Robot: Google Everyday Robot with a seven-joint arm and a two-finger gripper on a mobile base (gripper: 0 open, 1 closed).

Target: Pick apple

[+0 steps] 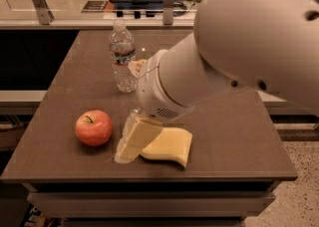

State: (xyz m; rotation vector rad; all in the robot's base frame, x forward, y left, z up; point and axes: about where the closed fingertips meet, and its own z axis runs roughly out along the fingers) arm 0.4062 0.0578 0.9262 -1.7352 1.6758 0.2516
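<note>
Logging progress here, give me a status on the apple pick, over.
Hand low, just right of apple, not on it. Apple upright, free. Sponge under and beside hand; bottle behind, out of the path.

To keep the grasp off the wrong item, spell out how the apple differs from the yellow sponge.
Colour: the apple is red-orange, the sponge pale yellow. Shape: the apple is round with a dark stem, the sponge a flat, wavy slab. Position: the gripper hangs between them; the apple sits clear of it, the sponge partly behind it. Both rest on the brown table.
</note>
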